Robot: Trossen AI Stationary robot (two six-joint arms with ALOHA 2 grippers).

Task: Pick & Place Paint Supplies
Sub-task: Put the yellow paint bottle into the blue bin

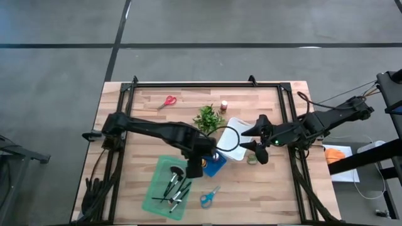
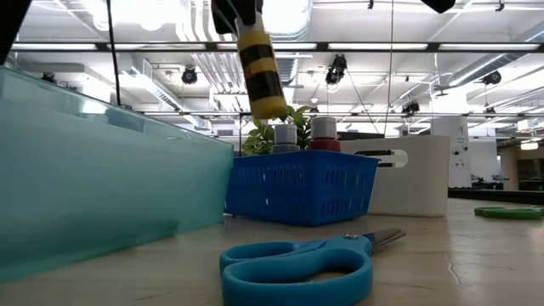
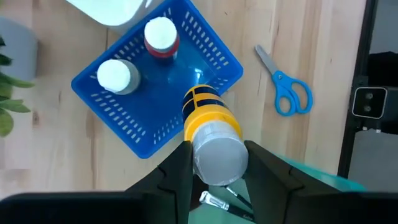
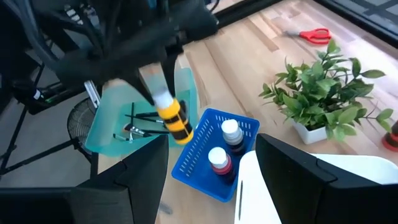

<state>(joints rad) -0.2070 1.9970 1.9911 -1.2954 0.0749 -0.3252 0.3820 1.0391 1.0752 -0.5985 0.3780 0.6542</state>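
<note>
My left gripper [image 3: 216, 152] is shut on a paint bottle [image 3: 205, 112] with a yellow, black-striped label and a pale cap. It hangs over the near-left rim of the blue basket [image 1: 215, 165], beside the green tray [image 1: 160, 188]. The basket holds two white-capped bottles [image 3: 161, 34] [image 3: 114, 76], standing upright. Thin dark brushes [image 1: 174, 188] lie in the tray. Blue scissors [image 1: 209, 197] lie flat near the table's near edge and red scissors [image 1: 167, 102] near its far edge. A red-capped bottle [image 1: 223, 105] stands near the far edge. My right gripper [image 1: 250, 138] is open and waits over the white container [image 1: 233, 129]. My left gripper pinches the striped bottle between its two fingers [image 3: 180, 168] at the cap end [image 3: 200, 163]. It comes from above, pointing down. The bottle [image 2: 259, 72] hangs below the fingers, lifted clear and nearly upright, with its bottom above the basket's rim.
A small leafy plant [image 1: 208, 118] stands behind the basket, next to the white container. A green ring-shaped object [image 1: 252, 160] lies to the basket's right. A black frame [image 1: 207, 83] runs around the table. Bare wood shows at the far left and near right.
</note>
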